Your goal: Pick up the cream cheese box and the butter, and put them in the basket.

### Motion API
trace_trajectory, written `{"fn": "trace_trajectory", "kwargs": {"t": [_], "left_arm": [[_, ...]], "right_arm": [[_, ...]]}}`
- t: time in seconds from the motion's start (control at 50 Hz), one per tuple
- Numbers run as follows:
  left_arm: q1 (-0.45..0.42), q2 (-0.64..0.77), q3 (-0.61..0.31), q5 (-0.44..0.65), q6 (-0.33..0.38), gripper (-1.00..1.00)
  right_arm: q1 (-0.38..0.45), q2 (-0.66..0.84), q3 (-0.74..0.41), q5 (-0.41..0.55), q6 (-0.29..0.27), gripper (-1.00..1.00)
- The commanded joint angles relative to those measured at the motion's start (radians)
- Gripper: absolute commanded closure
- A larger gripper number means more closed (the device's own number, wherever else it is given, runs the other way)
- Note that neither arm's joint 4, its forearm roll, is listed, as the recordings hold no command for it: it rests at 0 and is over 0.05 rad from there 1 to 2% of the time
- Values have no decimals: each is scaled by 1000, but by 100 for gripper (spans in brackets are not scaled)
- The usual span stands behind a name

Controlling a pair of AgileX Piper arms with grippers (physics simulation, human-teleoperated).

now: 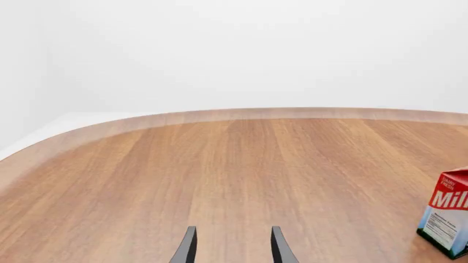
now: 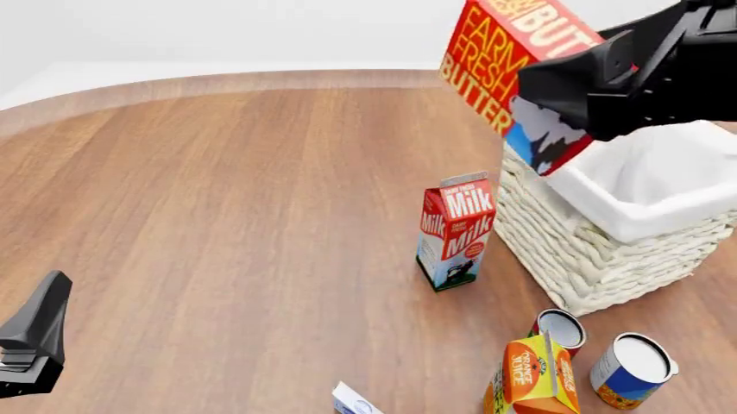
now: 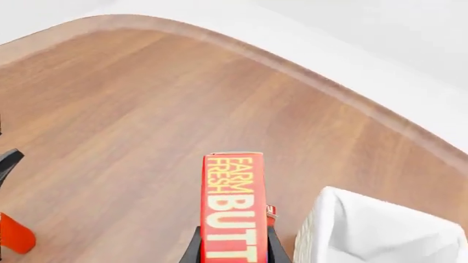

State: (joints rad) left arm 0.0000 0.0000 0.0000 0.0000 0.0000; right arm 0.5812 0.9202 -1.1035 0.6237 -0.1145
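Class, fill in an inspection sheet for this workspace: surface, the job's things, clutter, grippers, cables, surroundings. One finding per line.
Surface: wooden table, rounded far edge.
Job's things: butter held in the air, tilted, beside the basket's near-left rim; cream cheese box at the near edge, mostly cut off.
Clutter: milk carton upright left of basket; orange juice carton; two cans.
Grippers: right gripper shut on butter; left gripper open, holding nothing.
Cables: nothing seen.
Surroundings: plain white backdrop.

Orange-red butter point(image 2: 498, 62) tilted, airborne over cream basket point(image 2: 576, 250); cream cheese box point(image 2: 355, 401) btm edge.
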Motion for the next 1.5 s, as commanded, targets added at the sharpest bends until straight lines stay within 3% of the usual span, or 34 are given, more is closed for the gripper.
{"fn": "trace_trajectory", "kwargs": {"t": [0.02, 0.24, 0.42, 0.54, 0.74, 0.78, 0.82, 0.84, 0.96, 1.5], "left_arm": [[0, 0, 0, 0, 0, -100], [0, 0, 0, 0, 0, -100], [0, 0, 0, 0, 0, -100], [0, 0, 0, 0, 0, -100], [0, 0, 0, 0, 0, -100], [0, 0, 0, 0, 0, -100], [0, 0, 0, 0, 0, -100], [0, 0, 0, 0, 0, -100], [0, 0, 0, 0, 0, -100], [0, 0, 0, 0, 0, -100]], "right_arm": [[-109, -72, -36, 16, 6, 100], [-290, -136, -5, -8, 91, 100], [-364, -133, 18, -43, 187, 100], [-399, -114, 56, -85, 276, 100], [-453, -73, 46, -113, 363, 100], [-460, -59, 45, -111, 413, 100], [-460, -53, 19, -97, 405, 100], [-462, -43, 42, -113, 443, 100], [-464, -9, 36, -115, 522, 100], [-537, 52, 129, -199, 565, 100]]}}
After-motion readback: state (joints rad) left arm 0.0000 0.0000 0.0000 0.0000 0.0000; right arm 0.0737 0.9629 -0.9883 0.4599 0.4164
